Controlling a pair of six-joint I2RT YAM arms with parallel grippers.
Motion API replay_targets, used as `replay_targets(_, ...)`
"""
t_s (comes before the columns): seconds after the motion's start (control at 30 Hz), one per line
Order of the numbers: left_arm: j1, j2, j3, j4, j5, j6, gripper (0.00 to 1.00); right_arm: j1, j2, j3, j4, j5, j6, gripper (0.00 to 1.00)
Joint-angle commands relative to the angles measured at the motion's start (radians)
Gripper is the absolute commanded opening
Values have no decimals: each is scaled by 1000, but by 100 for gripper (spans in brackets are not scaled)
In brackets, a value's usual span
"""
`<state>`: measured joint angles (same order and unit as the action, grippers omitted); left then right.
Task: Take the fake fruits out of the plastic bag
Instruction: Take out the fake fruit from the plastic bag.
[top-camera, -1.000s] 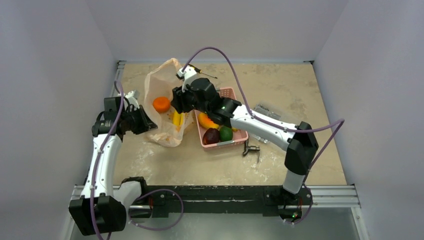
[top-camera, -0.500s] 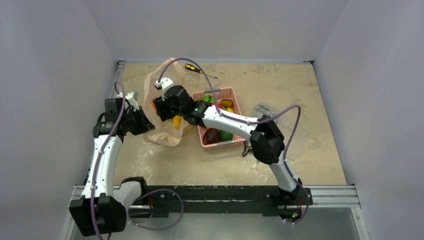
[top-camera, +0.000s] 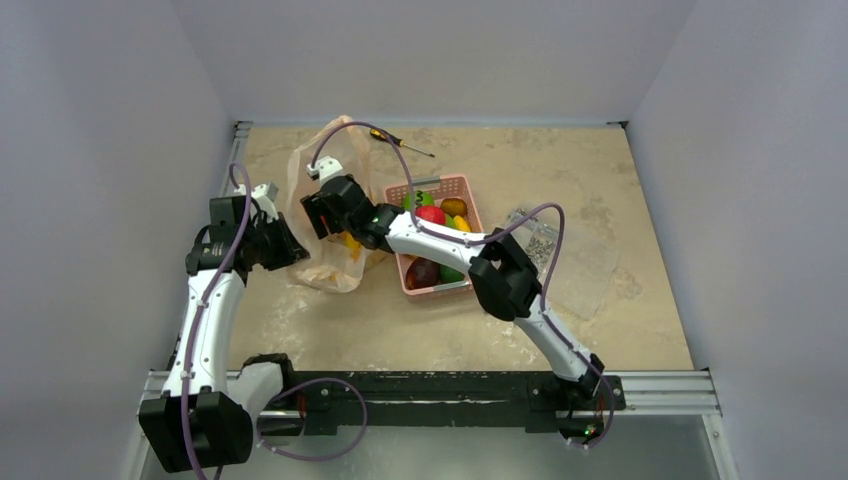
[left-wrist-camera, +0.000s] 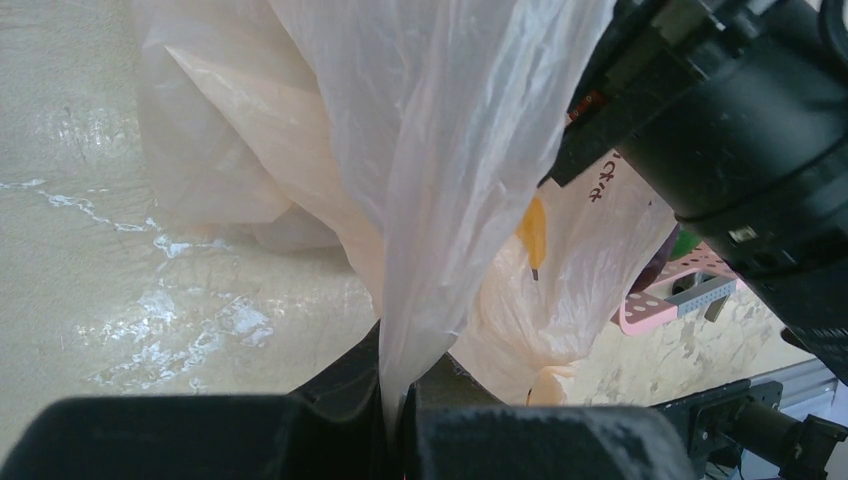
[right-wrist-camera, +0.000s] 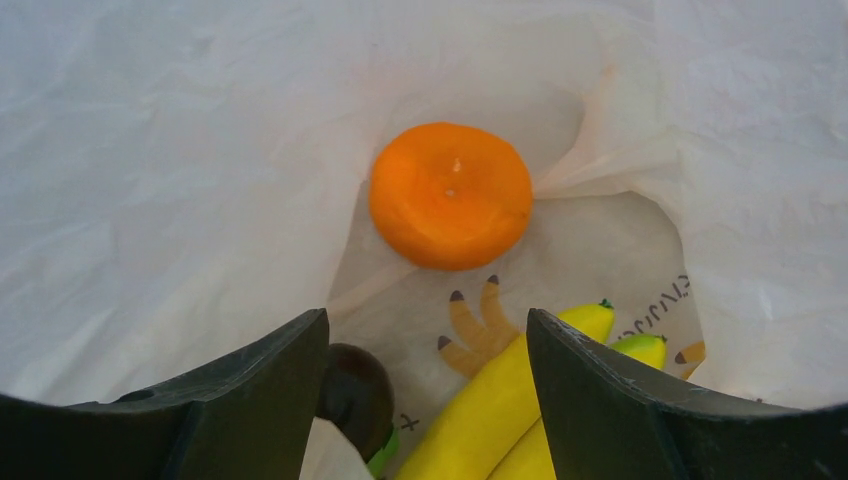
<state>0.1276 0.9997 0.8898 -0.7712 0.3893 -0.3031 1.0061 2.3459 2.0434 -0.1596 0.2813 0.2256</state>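
Because the plastic bag (top-camera: 335, 272) is thin film with no stiffness of its own, I'd expect it to weigh almost nothing, sag wherever it isn't held, and slip under a loose pinch. A gathered fold at the rim looks like the place to take it. That is where the left gripper (left-wrist-camera: 398, 405) has it, jaws clenched on a pleat that props the mouth up. The bag sits on the left of the surface (top-camera: 560, 180), just beside the pink basket (top-camera: 437, 289).

The fruits inside look hard, hollow and glossy, so probably light but slippery. I'd pinch the bananas (right-wrist-camera: 500, 410) across the middle of the bunch. The orange (right-wrist-camera: 451, 209) wants a square grip at its widest girth, or it may squirt free. The small dark fruit (right-wrist-camera: 357, 395) could be taken across its belly. The right gripper (right-wrist-camera: 425, 340) is inside the bag mouth, pointed at the orange, jaws spread wide and holding nothing.

The bag is translucent, pale peach and crinkled, with orange-yellow prints and some lettering. The bananas are bright yellow with green tips and lie apart from the orange. The orange is a squat round shape with a dimpled crown, nestled against a fold of film. The dark fruit is mostly hidden behind one jaw.
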Motion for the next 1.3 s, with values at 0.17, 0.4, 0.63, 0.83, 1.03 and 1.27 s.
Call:
replay_targets(0.17,-3,5,3,32,14,15,0,-41,105,145,68,-13,-65,91)
replay_targets(0.4,-3,8,2,33,12,15,0,-41,232,291,81,-50,-77,99)
replay_targets(0.63,-4,12,3,32,12,15,0,-41,320,385,74,-2,-93,79)
replay_targets(0.83,-4,13,5,31,13,15,0,-41,263,350,74,6,-96,46)
replay_targets(1.03,-3,15,3,32,10,14,0,-38,86,206,71,-39,-44,24)
replay_targets(1.27,-4,2,3,28,0,14,0,-38,-141,-28,97,-113,32,11)
